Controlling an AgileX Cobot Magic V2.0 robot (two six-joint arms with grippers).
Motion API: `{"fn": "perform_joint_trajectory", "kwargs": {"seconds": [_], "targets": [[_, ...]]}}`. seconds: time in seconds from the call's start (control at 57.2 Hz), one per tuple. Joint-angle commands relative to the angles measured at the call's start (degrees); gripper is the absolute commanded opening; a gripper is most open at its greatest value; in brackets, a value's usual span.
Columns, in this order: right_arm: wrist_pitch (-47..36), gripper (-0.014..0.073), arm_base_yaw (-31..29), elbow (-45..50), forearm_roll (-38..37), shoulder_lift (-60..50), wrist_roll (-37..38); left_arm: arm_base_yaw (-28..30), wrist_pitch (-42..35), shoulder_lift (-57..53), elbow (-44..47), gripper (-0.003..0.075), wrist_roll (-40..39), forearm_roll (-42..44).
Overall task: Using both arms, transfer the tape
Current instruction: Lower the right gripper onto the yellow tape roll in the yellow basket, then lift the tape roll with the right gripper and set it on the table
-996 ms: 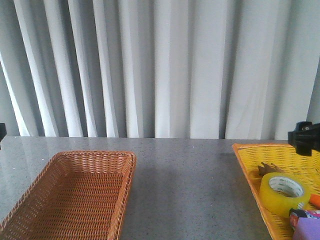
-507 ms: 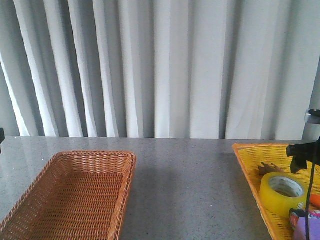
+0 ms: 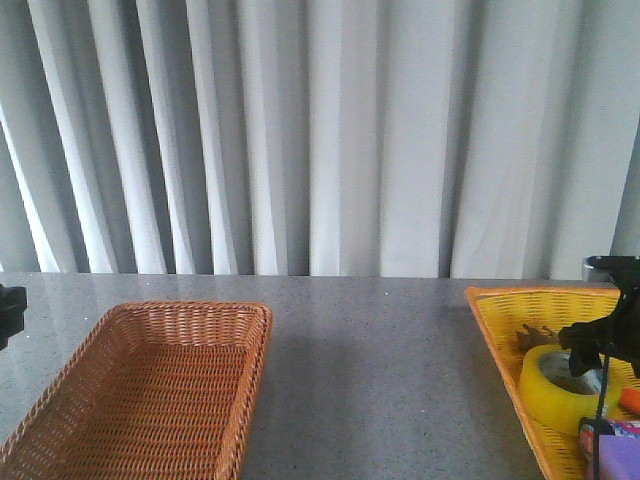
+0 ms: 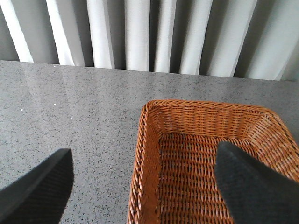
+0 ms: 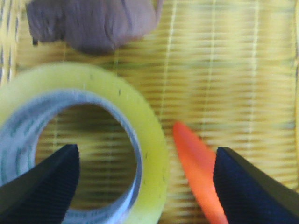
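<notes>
Tape [image 3: 560, 390] lies flat, core opening upward, inside the yellow basket [image 3: 510, 345] at the right end of the grey table [image 3: 370, 360]; the right wrist view shows the translucent yellow roll [image 5: 88, 140] resting on the yellow weave, white printed core visible inside; a brown object [image 5: 91, 23] lies just beside the tape on the far side of the basket, also visible in the front view [image 3: 540, 334]; an orange item [image 5: 196, 168] lies just beside the tape, not clearly touching; a purple item [image 3: 620, 455] sits in the basket nearer the camera than the tape, identity not determinable.

Right gripper [image 3: 600, 345] is positioned directly above the tape, low over it; its fingers [image 5: 39, 179] stand wide apart, one tip over the core opening, the other beyond the orange item; no contact with the tape can be confirmed.

Left gripper [image 4: 140, 186] is well apart from the tape, at the opposite end of the table, only its edge showing in the front view [image 3: 10, 310]; its fingers [image 4: 37, 186] are spread apart, holding nothing; one tip is over bare table, the other over the brown wicker basket [image 3: 190, 315], whose near rim [image 4: 145, 140] lies between them.
</notes>
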Motion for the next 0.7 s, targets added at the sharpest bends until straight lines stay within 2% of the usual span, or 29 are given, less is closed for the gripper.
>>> {"fn": "perform_joint_trajectory", "kwargs": {"seconds": [0.0, 0.157, 0.489, 0.682], "targets": [[-3.2, 0.0538, -0.2, -2.6, 0.7, -2.8, -1.3, -0.3, -3.8, -1.0, -1.9, 0.0583, -0.6, -0.2], [-2.7, 0.0434, -0.2, -2.8, -0.1, -1.3, -2.5, -0.3, -3.8, -1.0, -1.9, 0.0583, -0.6, -0.2], [-1.2, 0.0144, -0.2, -3.9, 0.4, -0.1, -5.3, -0.3, -3.8, -1.0, -1.9, 0.0583, -0.6, -0.2], [2.4, 0.0055, -0.2, -8.7, 2.9, -0.3, -5.1, -0.3, -3.8, -1.0, -1.9, 0.0583, -0.6, -0.2]]}}
